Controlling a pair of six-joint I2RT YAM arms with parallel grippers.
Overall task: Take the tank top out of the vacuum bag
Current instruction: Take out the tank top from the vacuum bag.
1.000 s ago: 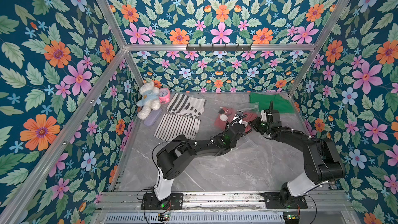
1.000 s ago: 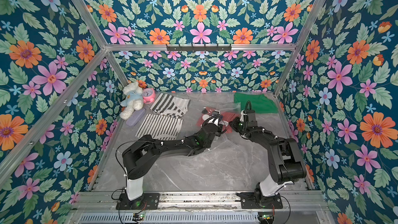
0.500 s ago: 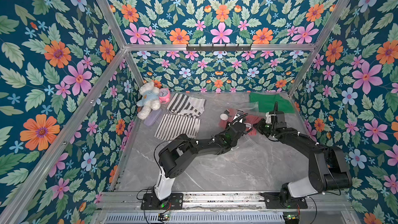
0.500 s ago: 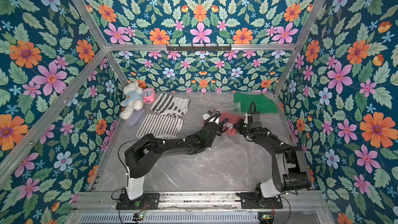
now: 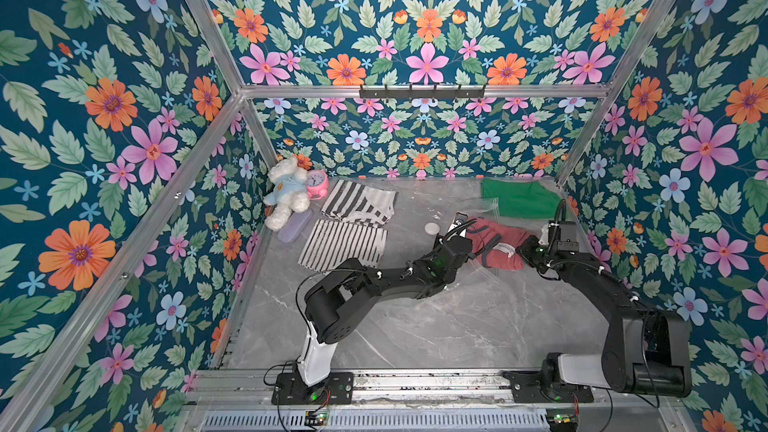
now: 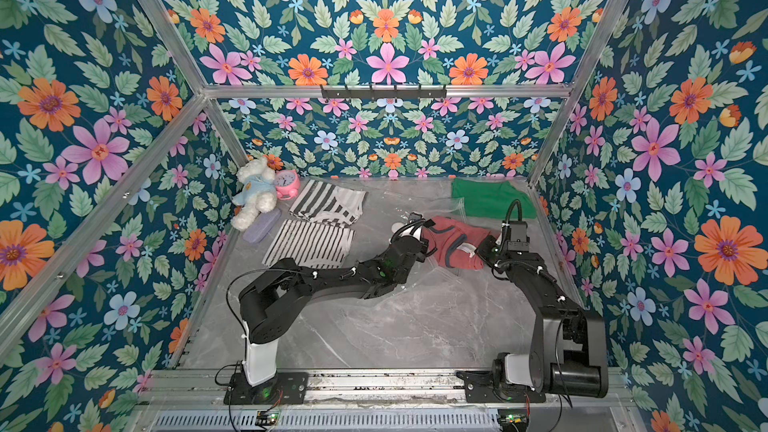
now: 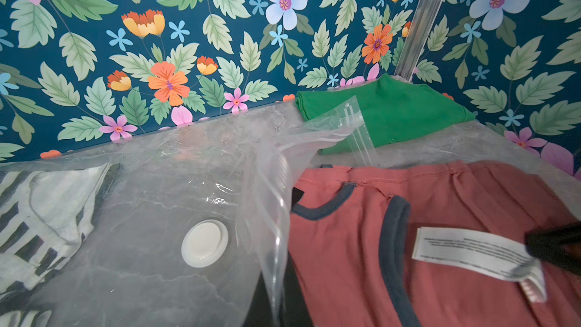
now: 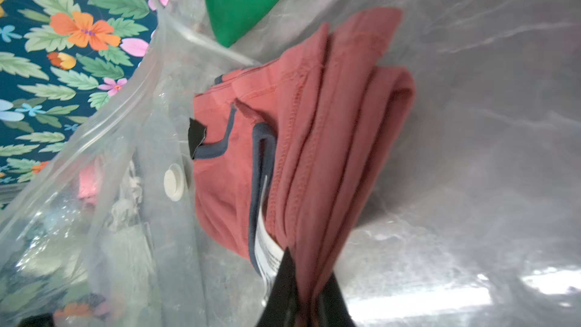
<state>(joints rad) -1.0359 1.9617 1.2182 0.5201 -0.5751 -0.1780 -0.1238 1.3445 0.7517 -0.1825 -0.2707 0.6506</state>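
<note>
Tabletop (image 5: 457, 326): grey, marble-veined, flat. Far left corner: white plush bear (image 5: 286, 193), pink alarm clock (image 5: 318, 184) touching it, lilac case (image 5: 294, 227) just beside. Next to these, two striped garments (image 5: 359, 201) (image 5: 343, 243), laid flat, edges meeting. Far right corner: folded green garment (image 5: 519, 197). Between them: clear vacuum bag (image 7: 151, 184), crumpled, one corner overlapping the green garment.

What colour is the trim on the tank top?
Dark blue-grey trim on the salmon-red tank top, clearest in the left wrist view.
</note>
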